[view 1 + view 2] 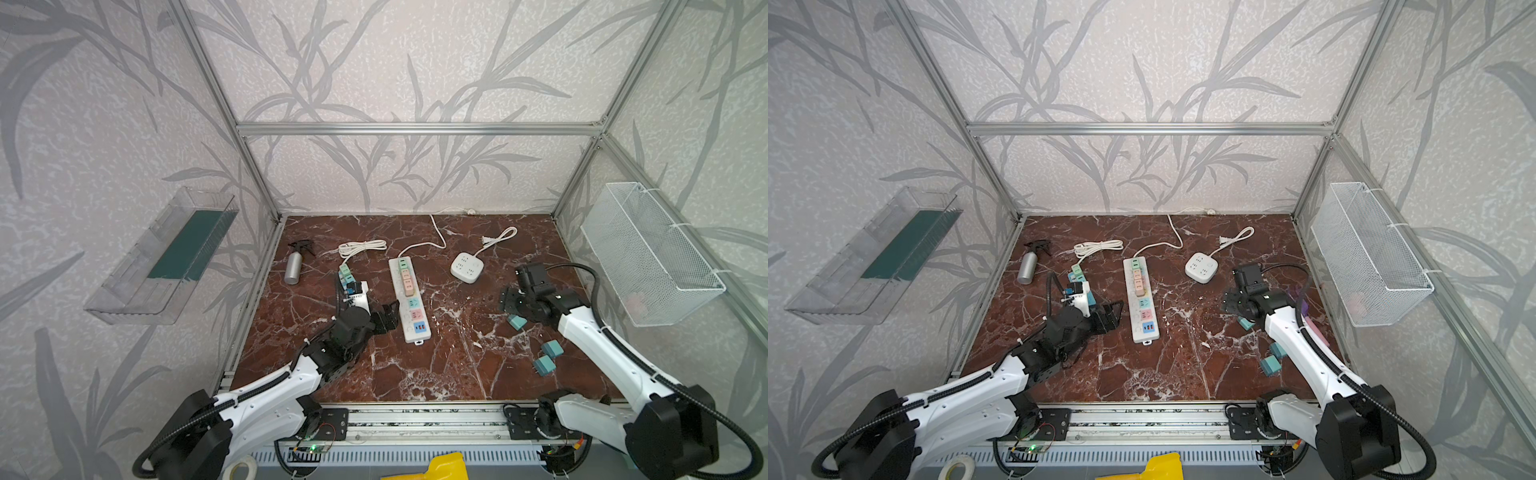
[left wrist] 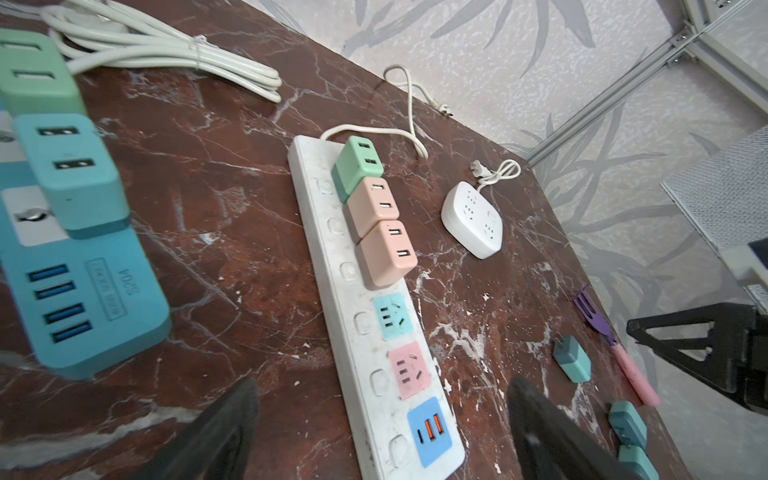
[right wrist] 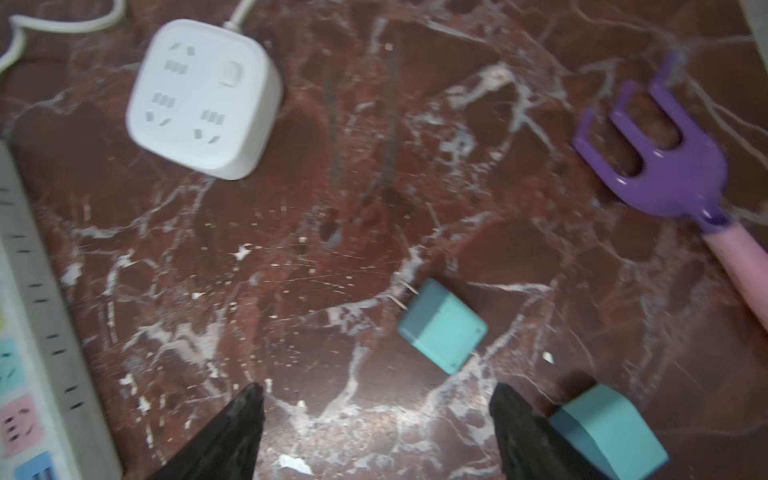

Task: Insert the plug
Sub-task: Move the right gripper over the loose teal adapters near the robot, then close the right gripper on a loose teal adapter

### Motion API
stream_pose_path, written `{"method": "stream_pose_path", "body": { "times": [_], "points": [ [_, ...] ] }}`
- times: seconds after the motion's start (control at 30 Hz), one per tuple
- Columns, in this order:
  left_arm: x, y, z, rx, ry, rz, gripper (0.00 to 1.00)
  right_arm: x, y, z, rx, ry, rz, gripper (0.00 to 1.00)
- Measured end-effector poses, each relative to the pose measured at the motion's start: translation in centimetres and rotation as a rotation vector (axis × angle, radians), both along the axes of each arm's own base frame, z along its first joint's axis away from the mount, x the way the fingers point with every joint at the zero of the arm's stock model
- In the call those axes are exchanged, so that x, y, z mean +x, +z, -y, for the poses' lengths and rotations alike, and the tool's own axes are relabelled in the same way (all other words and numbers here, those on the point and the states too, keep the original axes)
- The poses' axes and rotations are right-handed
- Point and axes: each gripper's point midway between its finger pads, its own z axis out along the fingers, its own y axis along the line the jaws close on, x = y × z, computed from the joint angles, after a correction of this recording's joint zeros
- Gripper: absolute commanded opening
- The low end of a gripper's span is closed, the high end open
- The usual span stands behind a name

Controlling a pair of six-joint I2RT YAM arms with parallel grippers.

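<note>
Three teal plugs lie loose on the right of the marble table; the nearest plug (image 1: 516,322) (image 1: 1246,323) (image 3: 442,326) rests on its side just ahead of my right gripper (image 3: 376,392) (image 1: 509,305), which is open with nothing between its fingers. A second teal plug (image 3: 609,428) lies beside one finger. The long white power strip (image 1: 409,299) (image 2: 353,291) carries a green and two pink plugs at its far end; its near sockets are bare. My left gripper (image 2: 382,386) (image 1: 384,318) hovers open just left of the strip's near end.
A small blue power strip (image 2: 83,307) with plugs lies left of the long one, a spray bottle (image 1: 294,266) beyond it. A white square socket block (image 1: 467,268) sits at the back right, a purple rake (image 3: 665,166) near the right wall under a wire basket (image 1: 652,253).
</note>
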Motion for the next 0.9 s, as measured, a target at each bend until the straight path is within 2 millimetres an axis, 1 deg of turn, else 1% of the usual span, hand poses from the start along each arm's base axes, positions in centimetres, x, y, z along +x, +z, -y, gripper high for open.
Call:
{"method": "stream_pose_path", "body": {
  "times": [0.13, 0.23, 0.3, 0.37, 0.5, 0.57, 0.63, 0.7, 0.83, 0.9],
  "points": [
    [0.1, -0.2, 0.7, -0.015, -0.023, -0.006, 0.93, -1.0, -2.4, 2.6, 0.067, -0.136, -0.05, 0.89],
    [0.0, -0.1, 0.9, -0.021, -0.035, -0.005, 0.93, -1.8, -3.7, 3.8, 0.086, -0.222, -0.082, 0.9],
    [0.0, 0.1, 0.9, -0.025, -0.037, -0.001, 0.93, -2.5, -4.0, 4.4, 0.099, -0.269, -0.081, 0.9],
    [0.0, 0.6, 0.9, -0.035, -0.036, 0.01, 0.93, -3.7, -4.1, 5.1, 0.107, -0.319, -0.075, 0.9],
    [-0.1, 2.3, 0.6, -0.067, -0.03, 0.053, 0.93, -6.1, -4.0, 6.3, 0.105, -0.416, -0.06, 0.9],
    [-0.2, 3.1, 0.4, -0.081, -0.024, 0.074, 0.93, -7.1, -4.0, 6.6, 0.106, -0.455, -0.066, 0.89],
    [-0.3, 3.7, 0.2, -0.089, -0.017, 0.091, 0.93, -8.1, -4.5, 6.9, 0.107, -0.502, -0.089, 0.86],
    [-0.3, 4.0, 0.0, -0.091, -0.013, 0.097, 0.93, -9.0, -5.2, 7.1, 0.11, -0.543, -0.12, 0.82],
    [-0.5, 3.9, -0.3, -0.074, -0.01, 0.095, 0.93, -11.1, -7.3, 7.3, 0.126, -0.622, -0.189, 0.72],
    [-0.6, 4.0, -0.4, -0.069, -0.009, 0.1, 0.93, -11.8, -8.1, 7.3, 0.143, -0.659, -0.211, 0.7]
  ]
}}
